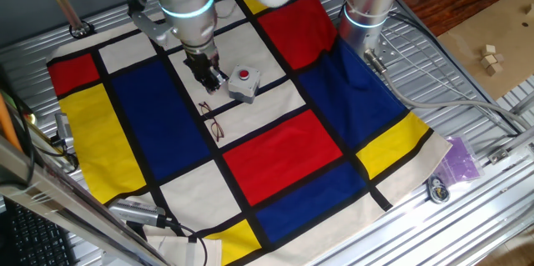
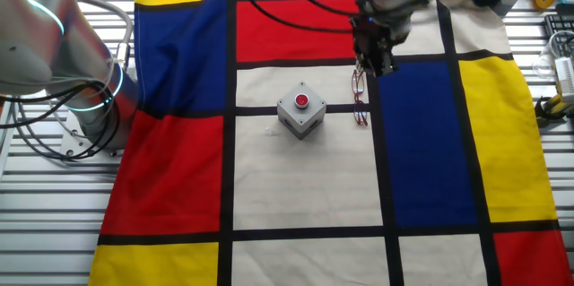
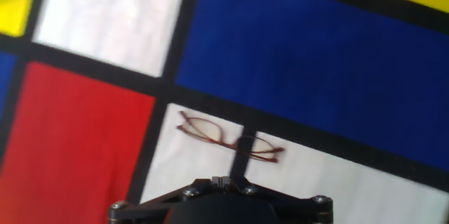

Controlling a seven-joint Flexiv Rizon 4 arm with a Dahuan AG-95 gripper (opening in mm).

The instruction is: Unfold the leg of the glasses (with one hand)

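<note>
The jaws appear pressed together into one thin tip, and the gripper (image 3: 245, 147) is held above the glasses (image 3: 226, 138) at lower centre of the hand view. The leg (image 1: 219, 128) is not touched. If misplaced, the light frame could be slid across the checked cloth (image 1: 275, 149) toward the grey button box (image 1: 243, 83) rather than unfolded.

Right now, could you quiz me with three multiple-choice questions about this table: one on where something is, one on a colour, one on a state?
1. Where do the glasses lie?
A. on a white patch beside the grey box
B. on top of the box
C. on a yellow patch

2. The box's button is:
A. green
B. red
C. blue

3. The pincer is:
A. gripping the glasses
B. gripping the box
C. above the cloth, holding nothing

Answers: 1 A, they rest on white cloth near the box. 2 B, it shows red. 3 C, the glasses lie untouched.
</note>
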